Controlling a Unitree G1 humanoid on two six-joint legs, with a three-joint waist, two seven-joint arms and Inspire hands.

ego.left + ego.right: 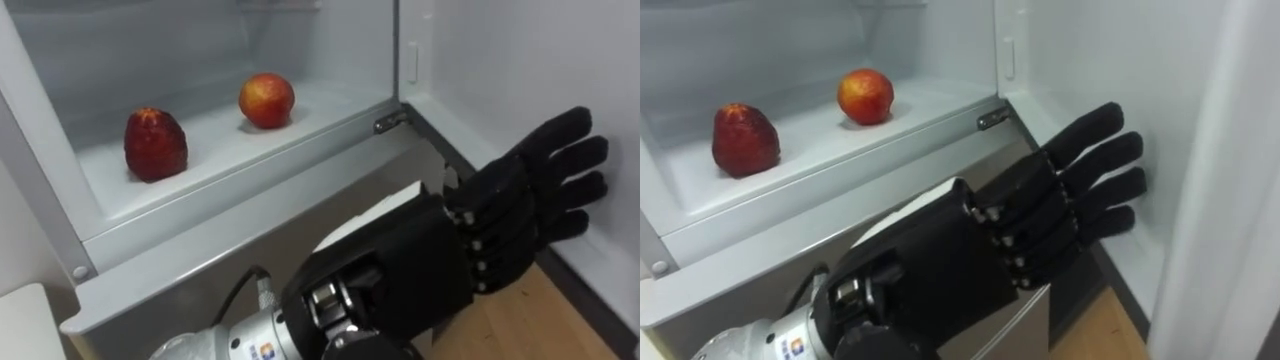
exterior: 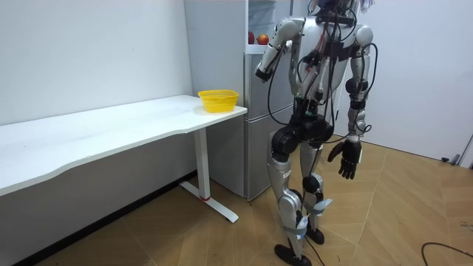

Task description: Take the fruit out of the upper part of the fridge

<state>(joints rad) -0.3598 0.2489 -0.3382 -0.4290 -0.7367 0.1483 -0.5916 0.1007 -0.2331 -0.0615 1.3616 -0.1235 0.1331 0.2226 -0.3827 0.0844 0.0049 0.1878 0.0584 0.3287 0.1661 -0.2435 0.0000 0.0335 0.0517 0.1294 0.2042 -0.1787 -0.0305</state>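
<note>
The upper fridge compartment stands open, and two fruits lie on its white shelf [image 1: 230, 150]. A dark red, strawberry-shaped fruit [image 1: 155, 145] is at the left; a round red-orange apple [image 1: 266, 100] is further back and to the right. My left hand [image 1: 530, 200] is black and open, its fingers straight. It is raised in front of the shelf's right corner, below and to the right of both fruits, and touches neither. In the room view I stand facing the fridge [image 2: 255, 111] with the left hand [image 2: 263, 70] lifted and the right hand [image 2: 346, 159] hanging open at my side, holding nothing.
The open fridge door [image 1: 1230, 150] rises close on my right. The lower compartment's closed front [image 1: 200, 280] sits below the shelf. A long white table [image 2: 111, 125] with a yellow basket [image 2: 219, 100] on its end adjoins the fridge at the room view's left.
</note>
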